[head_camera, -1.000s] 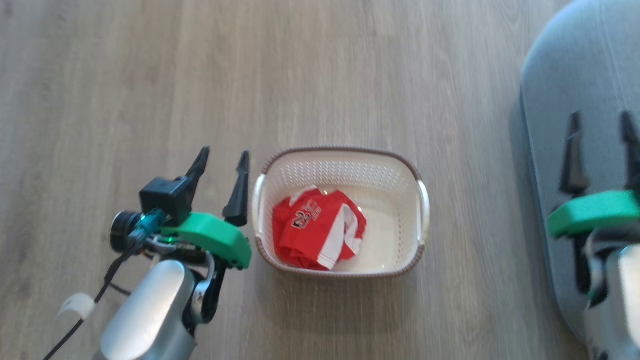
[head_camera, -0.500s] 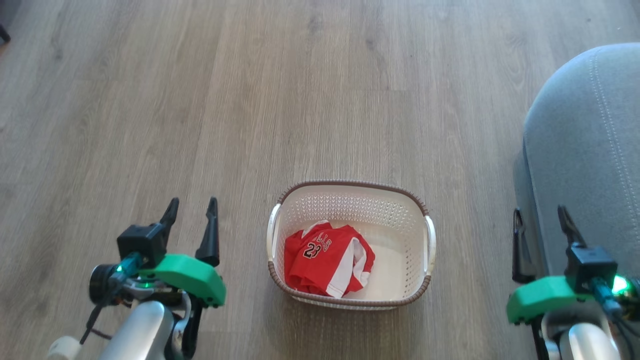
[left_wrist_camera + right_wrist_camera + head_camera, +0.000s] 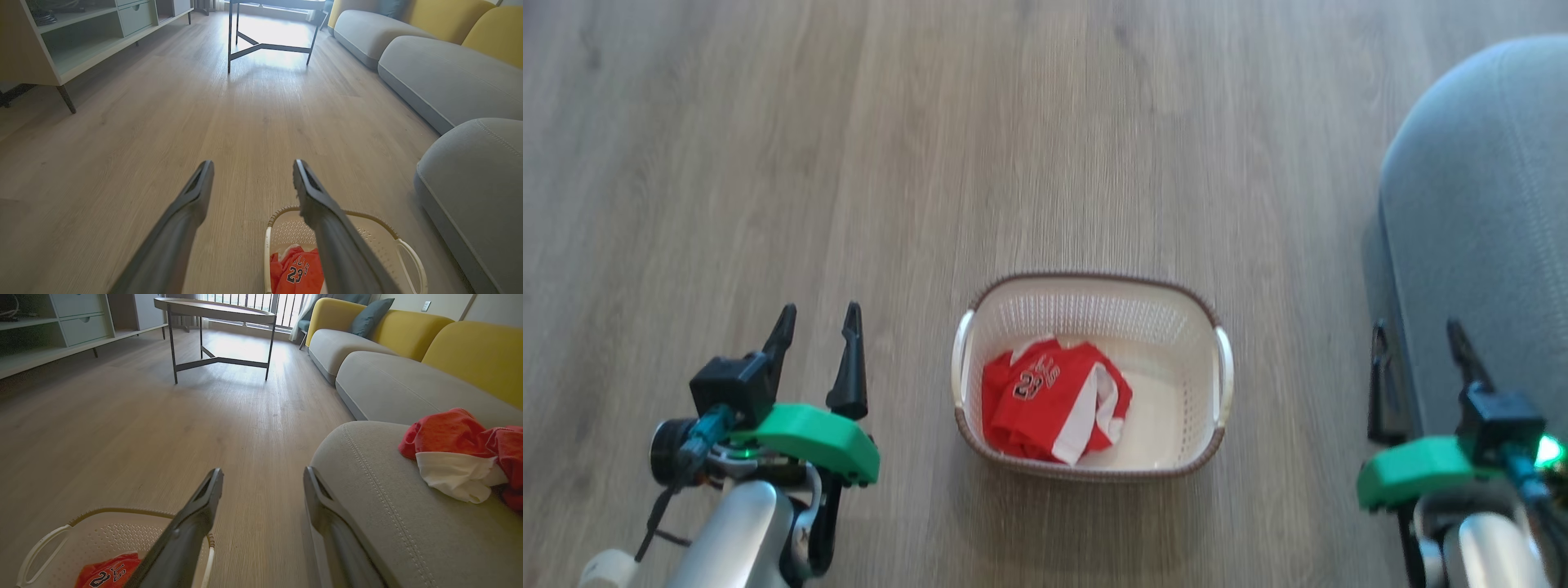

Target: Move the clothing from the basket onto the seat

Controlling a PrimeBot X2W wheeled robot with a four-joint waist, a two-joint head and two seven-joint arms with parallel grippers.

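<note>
A crumpled red jersey (image 3: 1054,400) with white trim and a printed number lies in the left half of the cream perforated basket (image 3: 1094,282), which stands upright on the floor before me. To my right, apart from it, the grey stitched seat (image 3: 1478,204) bears a second red-and-white garment (image 3: 457,457), bunched.

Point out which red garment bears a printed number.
The jersey lying in the basket; the other garment, on the grey seat, shows no print.
</note>
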